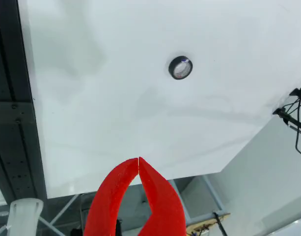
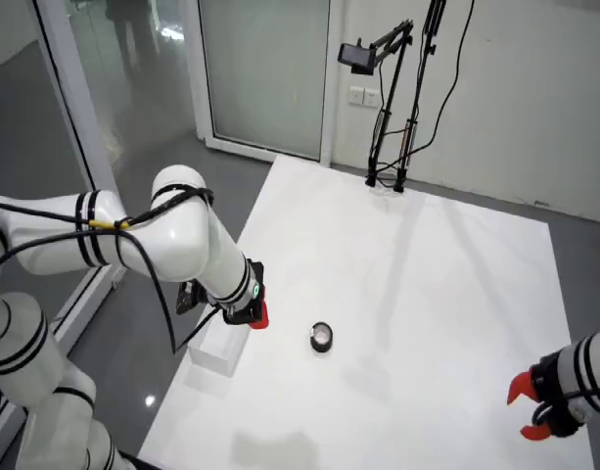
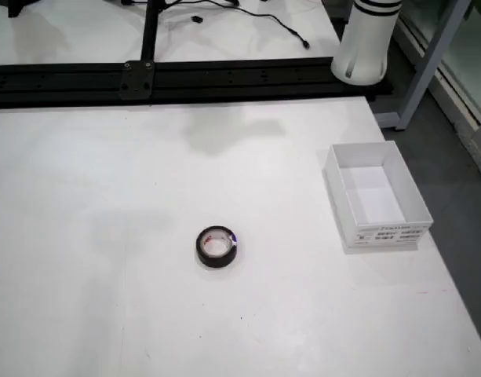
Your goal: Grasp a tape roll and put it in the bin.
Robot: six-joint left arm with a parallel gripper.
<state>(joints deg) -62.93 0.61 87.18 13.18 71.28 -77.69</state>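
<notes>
1. Lying flat on the white table (image 3: 83,236), one black tape roll (image 3: 216,247) sits out in the open with nothing touching it.
2. One white bin (image 3: 377,236) stands to the right of the roll in the fixed table view, well apart from it and close to the table's right edge; its inside shows only white walls and floor.
3. One red gripper (image 1: 139,162) appears in the gripper-mounted view with its two fingertips pressed together, holding nothing, above the table's near edge and away from the roll (image 1: 180,68).
4. From the high room view, the working arm's gripper (image 2: 257,315) hangs over the bin (image 2: 213,351), with the roll (image 2: 321,337) just to its right on the table (image 2: 446,294).
5. A second arm with red fingers (image 2: 530,404) rests at the far right corner of that view, well apart from everything.
6. One black camera stand (image 2: 397,98) rises at the table's far end, and one black rail (image 3: 177,75) runs along the table's upper edge in the fixed table view.
7. Nothing lies between roll and bin.
</notes>
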